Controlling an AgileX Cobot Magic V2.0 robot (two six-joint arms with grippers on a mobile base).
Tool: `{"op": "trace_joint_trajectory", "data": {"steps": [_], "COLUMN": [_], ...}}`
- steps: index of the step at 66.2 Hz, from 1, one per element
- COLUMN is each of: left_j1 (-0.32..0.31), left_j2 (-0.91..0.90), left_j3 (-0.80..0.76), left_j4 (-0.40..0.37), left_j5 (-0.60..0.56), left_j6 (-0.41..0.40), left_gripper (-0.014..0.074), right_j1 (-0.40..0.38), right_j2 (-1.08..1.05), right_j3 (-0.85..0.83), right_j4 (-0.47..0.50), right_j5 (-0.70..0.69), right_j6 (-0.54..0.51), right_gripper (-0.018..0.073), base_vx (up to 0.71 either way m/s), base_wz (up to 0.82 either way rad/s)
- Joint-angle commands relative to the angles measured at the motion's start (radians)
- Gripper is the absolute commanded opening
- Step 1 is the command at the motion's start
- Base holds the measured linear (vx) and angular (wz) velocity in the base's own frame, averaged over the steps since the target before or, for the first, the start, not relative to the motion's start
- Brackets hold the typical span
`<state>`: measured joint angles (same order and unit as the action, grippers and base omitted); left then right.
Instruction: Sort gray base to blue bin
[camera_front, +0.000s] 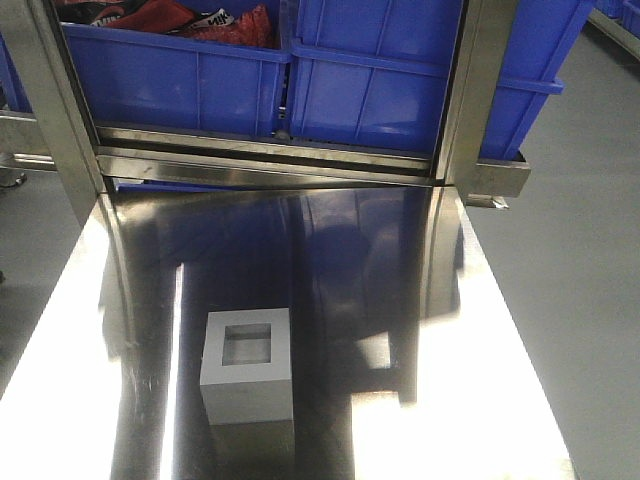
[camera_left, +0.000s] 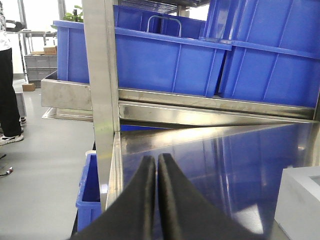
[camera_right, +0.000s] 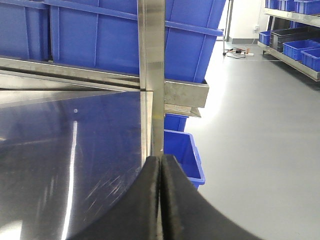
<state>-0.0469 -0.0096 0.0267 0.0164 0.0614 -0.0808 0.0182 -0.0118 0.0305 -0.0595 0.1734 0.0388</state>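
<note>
The gray base (camera_front: 248, 365) is a matte gray block with its square recess facing up. It stands on the steel table (camera_front: 400, 300) near the front. Its corner also shows at the lower right of the left wrist view (camera_left: 300, 205). Large blue bins (camera_front: 370, 80) stand on the rack behind the table. My left gripper (camera_left: 155, 159) is shut and empty, to the left of the block and apart from it. My right gripper (camera_right: 161, 159) is shut and empty, over the table's right edge. Neither gripper shows in the front view.
Steel rack posts (camera_left: 102, 90) (camera_right: 151, 70) stand at the table's far corners. A blue bin on the left of the rack holds red items (camera_front: 170, 20). Smaller blue bins sit on the floor left (camera_left: 90, 195) and right (camera_right: 182, 155) of the table. A person (camera_left: 7, 90) stands far left.
</note>
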Motion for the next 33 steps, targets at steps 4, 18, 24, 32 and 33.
{"op": "trace_joint_trajectory", "data": {"steps": [4,18,24,32,33], "left_j1": [-0.006,-0.006,-0.006,-0.006,-0.006], "left_j2": [-0.016,-0.016,-0.016,-0.016,-0.016], "left_j3": [0.028,0.028,0.028,0.028,0.028], "left_j4": [-0.002,-0.002,-0.002,-0.002,-0.002], "left_j5": [-0.074,-0.074,-0.074,-0.074,-0.074], "left_j6": [-0.009,-0.009,-0.009,-0.009,-0.009], "left_gripper": [-0.0006,-0.0006,-0.0006,-0.0006,-0.0006], "right_j1": [-0.005,-0.005,-0.005,-0.005,-0.005], "right_j2": [-0.011,-0.011,-0.011,-0.011,-0.011], "right_j3": [0.014,0.014,0.014,0.014,0.014], "right_j4": [-0.006,-0.006,-0.006,-0.006,-0.006], "right_j5": [-0.075,-0.075,-0.075,-0.075,-0.075], "right_j6": [-0.005,-0.005,-0.005,-0.005,-0.005], "right_gripper": [-0.0009,-0.0009,-0.0009,-0.0009,-0.0009], "base_vx": [0.00,0.00,0.00,0.00,0.00], "base_wz": [0.00,0.00,0.00,0.00,0.00]}}
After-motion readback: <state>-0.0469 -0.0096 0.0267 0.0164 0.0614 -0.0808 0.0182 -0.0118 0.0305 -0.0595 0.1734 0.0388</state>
